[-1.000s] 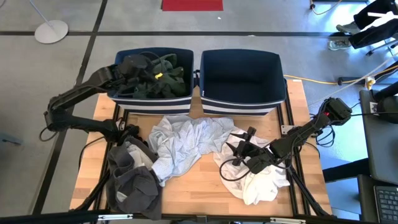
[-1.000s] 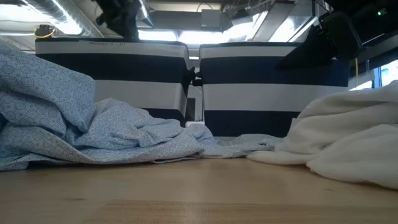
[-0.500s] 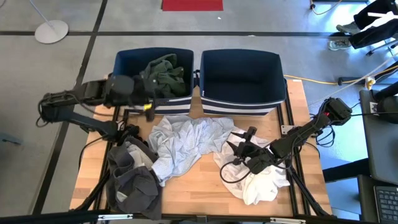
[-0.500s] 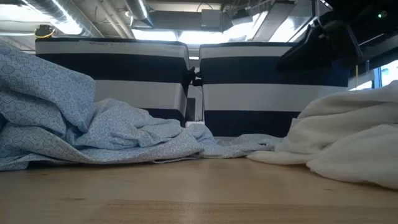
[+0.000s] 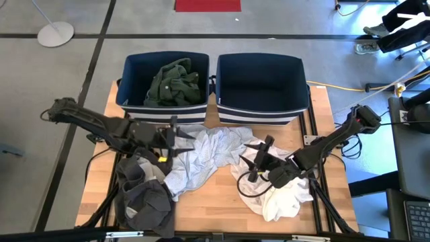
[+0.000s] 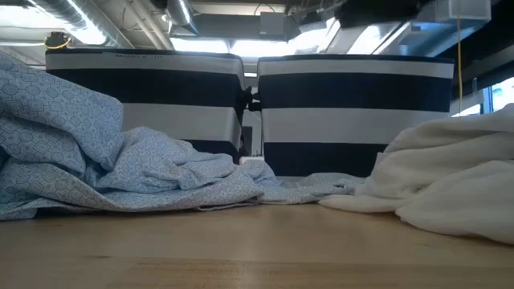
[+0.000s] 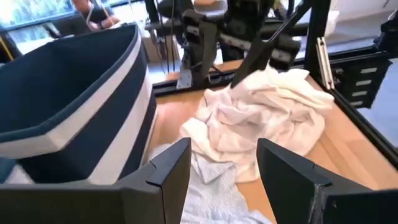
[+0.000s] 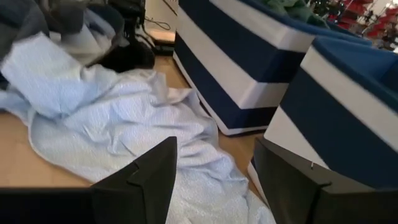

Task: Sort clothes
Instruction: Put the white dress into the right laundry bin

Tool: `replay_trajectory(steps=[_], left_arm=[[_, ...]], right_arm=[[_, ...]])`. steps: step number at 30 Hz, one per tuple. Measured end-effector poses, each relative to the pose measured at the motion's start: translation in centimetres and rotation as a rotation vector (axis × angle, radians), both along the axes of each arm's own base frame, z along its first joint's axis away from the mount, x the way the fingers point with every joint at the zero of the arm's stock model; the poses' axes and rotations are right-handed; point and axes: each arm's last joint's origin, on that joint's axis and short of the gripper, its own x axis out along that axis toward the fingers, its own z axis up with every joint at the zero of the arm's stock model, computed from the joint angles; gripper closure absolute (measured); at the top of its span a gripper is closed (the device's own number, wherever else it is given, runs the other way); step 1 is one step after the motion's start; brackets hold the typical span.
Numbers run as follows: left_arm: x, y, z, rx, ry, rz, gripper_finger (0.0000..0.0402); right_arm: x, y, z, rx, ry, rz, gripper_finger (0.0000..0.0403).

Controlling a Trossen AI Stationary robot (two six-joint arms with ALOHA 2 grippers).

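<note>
A dark green garment (image 5: 173, 82) lies in the left navy striped bin (image 5: 127, 101). A light grey-blue patterned garment (image 5: 201, 158) lies crumpled on the table's middle, and it also shows in the low view (image 6: 120, 168). A white garment (image 5: 282, 195) lies to its right and a dark grey one (image 5: 144, 198) at the near left. My left gripper (image 5: 183, 136) is open and empty over the light garment's left edge, pointing toward the table's right; it also shows in the left wrist view (image 7: 224, 180). My right gripper (image 5: 257, 156) is open and empty over the white garment's far left part; it also shows in the right wrist view (image 8: 214, 180).
The right navy striped bin (image 5: 295, 101) stands beside the left one at the table's far edge, with nothing in it. Bare wood (image 5: 222, 202) shows between the garments near the front edge. Black frame rails (image 5: 316, 134) run along the table's right side.
My left gripper has left the left bin, gone over its front wall toward the table's near edge and a little right, and come down over the light garment. The dark green garment stays in the bin. My right arm has risen a little.
</note>
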Motion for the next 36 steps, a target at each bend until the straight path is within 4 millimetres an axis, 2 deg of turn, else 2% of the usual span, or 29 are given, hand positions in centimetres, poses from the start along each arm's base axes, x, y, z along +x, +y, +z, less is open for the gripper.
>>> replay_trajectory(steps=[5,8,11,14,19,22,26,31,36], left_arm=[[-0.2,0.1,-3.6,0.034,0.039,-0.006,0.0229],[-0.6,0.2,-5.1,0.043,0.119,-0.002,0.0229],[-0.8,0.3,-5.6,0.06,0.174,-0.002,0.0229],[-0.8,0.3,-5.6,0.071,0.176,-0.006,0.0229],[-0.8,0.2,-5.5,0.102,0.167,-0.018,0.0229],[-0.8,0.3,-5.5,0.112,0.173,-0.021,0.0229],[-0.8,0.3,-5.5,0.126,0.177,-0.026,0.0229],[-0.8,0.3,-5.6,0.125,0.179,-0.025,0.0229],[-0.8,0.3,-5.6,0.108,0.178,-0.019,0.0229]], right_arm=[[0.0,0.1,2.5,0.098,0.031,-0.007,0.0189],[-0.4,0.2,3.9,0.232,0.139,0.053,0.0189],[-0.6,-0.2,5.2,0.425,0.287,0.129,0.0189],[-0.4,-0.7,5.8,0.596,0.359,0.152,0.0189],[0.4,-1.4,6.3,0.627,0.308,0.138,0.0189],[0.8,-1.3,5.7,0.674,0.347,0.133,0.0189],[1.0,0.4,4.4,0.685,0.404,0.141,0.0189],[1.6,2.7,1.3,0.641,0.544,0.142,0.0189],[2.1,3.5,-1.7,0.561,0.678,0.087,0.0189]])
